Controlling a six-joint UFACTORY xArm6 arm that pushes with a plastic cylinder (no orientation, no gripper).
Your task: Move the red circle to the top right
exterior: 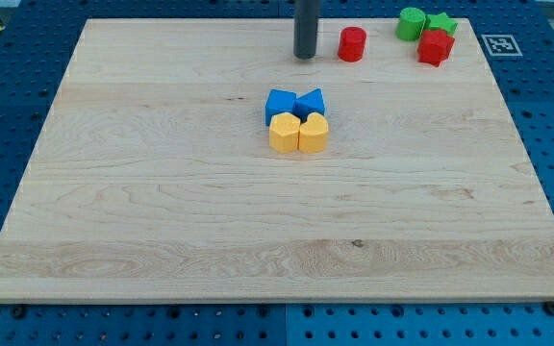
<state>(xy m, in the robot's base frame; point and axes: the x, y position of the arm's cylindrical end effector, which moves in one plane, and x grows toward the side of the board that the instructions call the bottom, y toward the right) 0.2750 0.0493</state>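
Nearest to you is the wooden table (162, 221), bare along the view's bottom edge. At its middle you see four blocks touching: a blue cube (279, 103) and a blue angular block (311, 101), with a yellow hexagon (284, 133) and a yellow heart (314, 133) just below them. In the top right corner stand a green cylinder (412, 22), a green star (440, 23) and a red angular block (436, 46), close together. The red circle (352, 44) lies near the view's top, between this group and my tip (305, 56), which stands just beside it on its left, apart from it. You have no fingers here, only a rod, so nothing is grasped. I judge the approach step is finished; next you need a straight push toward the view's right, stopping before the corner group.
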